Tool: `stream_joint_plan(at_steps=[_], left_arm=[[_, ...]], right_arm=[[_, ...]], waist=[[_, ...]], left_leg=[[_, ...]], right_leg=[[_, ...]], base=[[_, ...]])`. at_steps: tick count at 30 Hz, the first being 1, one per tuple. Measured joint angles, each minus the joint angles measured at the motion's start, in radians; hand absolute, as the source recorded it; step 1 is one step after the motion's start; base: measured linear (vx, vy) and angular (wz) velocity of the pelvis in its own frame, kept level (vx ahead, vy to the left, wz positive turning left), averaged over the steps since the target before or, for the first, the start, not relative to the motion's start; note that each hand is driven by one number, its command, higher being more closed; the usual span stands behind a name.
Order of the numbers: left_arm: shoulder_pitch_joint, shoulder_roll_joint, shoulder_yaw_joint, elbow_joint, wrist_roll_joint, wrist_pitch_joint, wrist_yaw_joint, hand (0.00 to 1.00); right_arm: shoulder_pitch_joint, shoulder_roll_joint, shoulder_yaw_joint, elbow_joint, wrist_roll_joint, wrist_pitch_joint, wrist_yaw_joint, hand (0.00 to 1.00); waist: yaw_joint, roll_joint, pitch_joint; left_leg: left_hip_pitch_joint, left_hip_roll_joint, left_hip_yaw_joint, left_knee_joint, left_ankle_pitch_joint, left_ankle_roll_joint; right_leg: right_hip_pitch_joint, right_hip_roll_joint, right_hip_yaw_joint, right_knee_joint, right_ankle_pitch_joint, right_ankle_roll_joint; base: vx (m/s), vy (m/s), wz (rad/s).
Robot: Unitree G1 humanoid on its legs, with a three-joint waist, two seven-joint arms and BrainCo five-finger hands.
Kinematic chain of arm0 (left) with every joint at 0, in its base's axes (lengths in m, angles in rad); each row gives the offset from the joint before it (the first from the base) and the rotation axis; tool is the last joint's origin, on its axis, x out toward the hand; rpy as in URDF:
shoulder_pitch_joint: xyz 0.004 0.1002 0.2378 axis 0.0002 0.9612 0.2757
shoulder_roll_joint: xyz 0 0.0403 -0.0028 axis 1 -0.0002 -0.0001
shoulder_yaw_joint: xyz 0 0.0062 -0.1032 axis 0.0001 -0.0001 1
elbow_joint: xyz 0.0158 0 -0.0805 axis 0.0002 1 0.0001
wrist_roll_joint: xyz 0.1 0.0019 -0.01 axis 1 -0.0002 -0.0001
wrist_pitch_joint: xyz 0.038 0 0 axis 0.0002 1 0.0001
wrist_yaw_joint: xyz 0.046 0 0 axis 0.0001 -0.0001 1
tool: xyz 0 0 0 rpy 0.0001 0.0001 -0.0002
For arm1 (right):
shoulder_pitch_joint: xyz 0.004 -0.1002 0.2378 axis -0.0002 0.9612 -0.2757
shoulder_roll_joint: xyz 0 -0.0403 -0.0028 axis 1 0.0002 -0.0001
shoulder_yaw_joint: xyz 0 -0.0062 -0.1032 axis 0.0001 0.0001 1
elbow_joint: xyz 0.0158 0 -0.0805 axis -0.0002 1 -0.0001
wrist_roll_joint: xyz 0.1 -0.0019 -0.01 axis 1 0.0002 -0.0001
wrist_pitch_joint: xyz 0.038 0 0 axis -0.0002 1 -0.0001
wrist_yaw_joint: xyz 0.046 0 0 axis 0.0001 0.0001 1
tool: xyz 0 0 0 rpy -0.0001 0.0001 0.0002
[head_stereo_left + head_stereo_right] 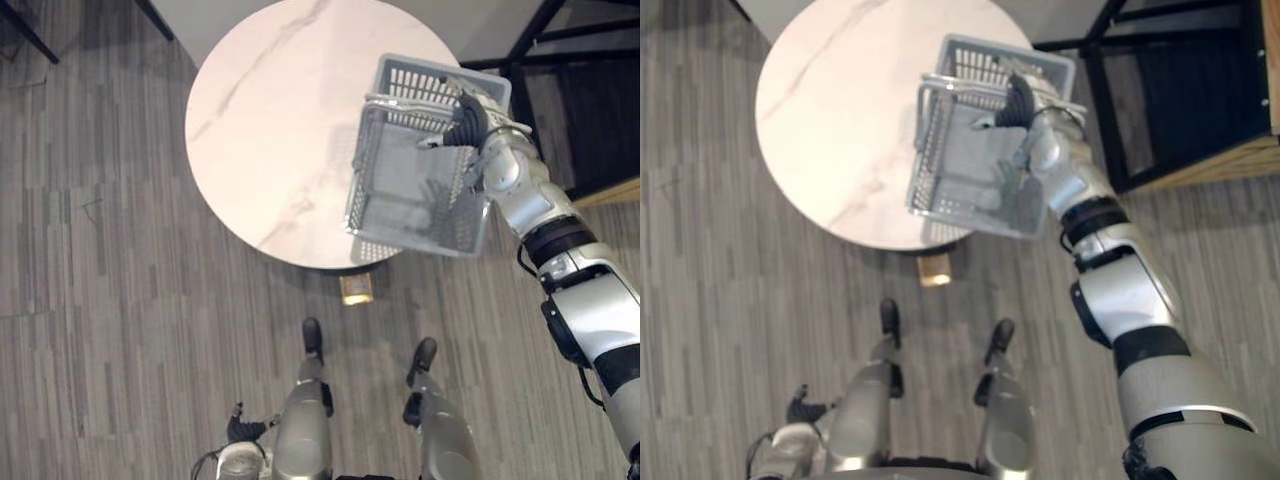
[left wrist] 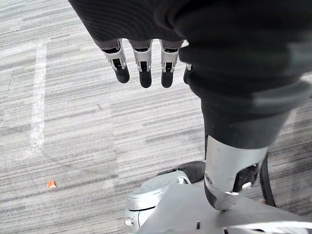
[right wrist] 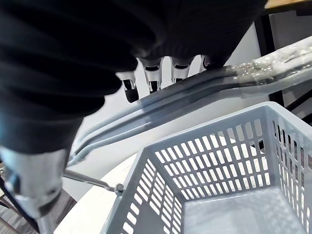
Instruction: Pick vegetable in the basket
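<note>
The right hand [image 1: 468, 125] has its fingers curled over the wire handles [image 3: 195, 92] of the grey basket [image 1: 415, 190], which hangs in the air above the counter's [image 1: 270, 110] near right edge. Part of it is over the marble top and part reaches past the rim. Gripping both handles together at the top lets the basket hang by its own weight, and it hangs upright with its open mouth facing up. This looks like a carrying hold that brings the basket to a place where it can be loaded.

The basket's floor [image 3: 234, 214] shows as bare grey plastic. I cannot tell where the vegetable is, so I judge that the picking itself is not yet begun.

The left hand [image 2: 141, 58] hangs low, well away from the counter, over the striped floor [image 2: 73, 122]. Its fingers are straight and relaxed and hold nothing, so it appears to be idle.

By count there is one basket, which has two handles as far as I can make out, and one round counter. One small orange scrap [image 2: 50, 184] lies on the floor, and one dark-framed stand [image 1: 580, 90] is just beyond the counter's right side.
</note>
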Motion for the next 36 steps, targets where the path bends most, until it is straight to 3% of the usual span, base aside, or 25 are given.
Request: stream_joint_plan(at_steps=[5,6,12,25,33,36], left_arm=[[-0.006,0.000,-0.033,-0.001,0.000,-0.002,0.002,0.00],[-0.006,-0.001,-0.037,-0.001,0.000,-0.003,0.002,0.00],[-0.015,0.001,-0.065,-0.001,0.000,-0.009,0.005,0.00],[-0.016,-0.001,-0.084,-0.001,-0.001,-0.015,0.011,0.00],[-0.016,-0.002,-0.079,-0.002,-0.001,-0.014,0.011,0.00],[-0.016,-0.002,-0.051,-0.001,0.000,-0.007,0.011,0.00]], right_arm=[[-0.024,-0.003,0.000,0.041,-0.001,0.001,-0.006,0.00],[-0.025,-0.003,0.000,0.043,-0.001,0.001,-0.016,1.00],[-0.038,-0.038,0.002,0.072,-0.039,-0.006,-0.035,1.00],[-0.013,-0.086,0.085,0.067,-0.158,-0.029,-0.033,1.00],[0.027,-0.130,0.329,-0.064,-0.180,-0.056,0.069,1.00],[0.049,-0.140,0.446,-0.176,-0.183,-0.092,0.121,1.00]], waist=[[0.003,0.021,0.011],[0.003,0.024,0.013],[0.003,0.041,0.020],[0.022,0.049,0.022],[0.021,0.050,0.018],[0.021,0.045,0.009]], left_leg=[[0.000,-0.001,-0.002,0.000,0.000,0.000],[-0.001,-0.001,-0.003,0.000,0.000,0.000],[-0.020,-0.002,-0.024,-0.003,0.004,0.000],[-0.017,-0.007,-0.026,0.000,0.005,0.002],[0.033,-0.007,-0.016,0.000,0.004,0.000],[0.061,-0.001,0.001,0.000,0.000,-0.004]], right_leg=[[0.001,-0.001,-0.002,0.000,0.000,0.000],[0.001,-0.001,-0.003,0.000,0.000,0.000],[-0.002,-0.001,-0.023,-0.001,-0.001,0.000],[-0.001,-0.007,-0.023,0.004,-0.001,0.001],[0.042,-0.008,-0.016,0.004,-0.001,0.001],[0.057,-0.003,0.004,0.003,-0.001,0.001]], base=[[0.00,0.000,0.00],[0.00,0.000,0.00],[0.00,-0.011,0.09],[0.00,-0.001,0.01],[0.00,-0.008,-0.04],[0.01,-0.018,-0.19]])
